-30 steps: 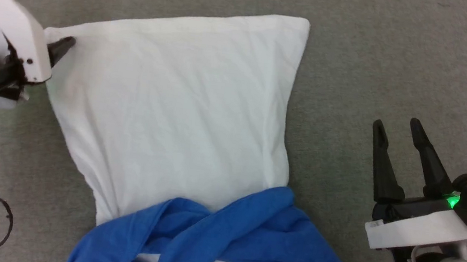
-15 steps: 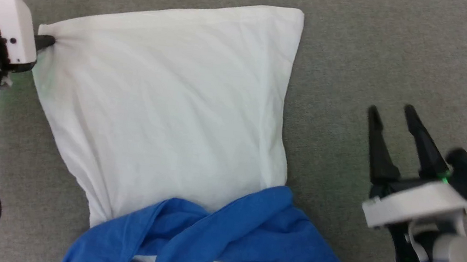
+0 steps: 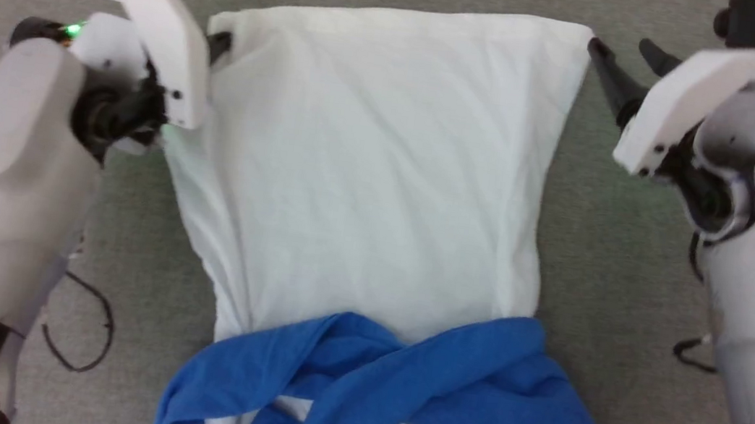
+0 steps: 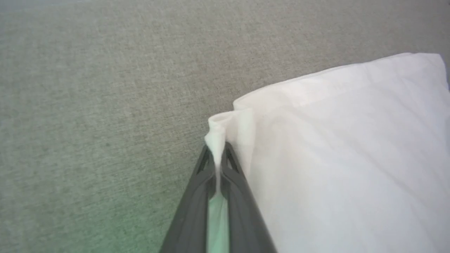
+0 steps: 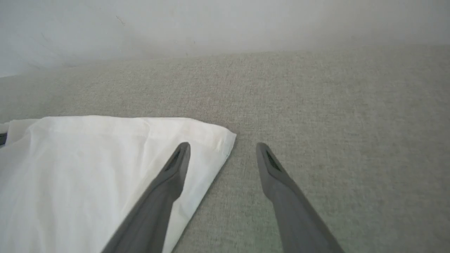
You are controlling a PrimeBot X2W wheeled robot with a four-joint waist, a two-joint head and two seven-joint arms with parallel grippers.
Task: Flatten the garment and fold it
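Head view: I see the garment (image 3: 369, 167) lying flat on a grey woven surface (image 3: 615, 287), blue sleeves (image 3: 399, 383) bunched nearest me. My left gripper (image 4: 218, 163) is clamped on one far corner. My right gripper (image 5: 223, 153) has its fingers apart astride the other corner. A pale wall (image 5: 211, 24) stands behind.

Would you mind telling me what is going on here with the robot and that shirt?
The robot is handling the garment, which lies on the grey surface. Its left tool is shut on one far corner; its right tool is open, astride the other far corner, not yet gripping. The blue sleeves lie tangled at the near end.
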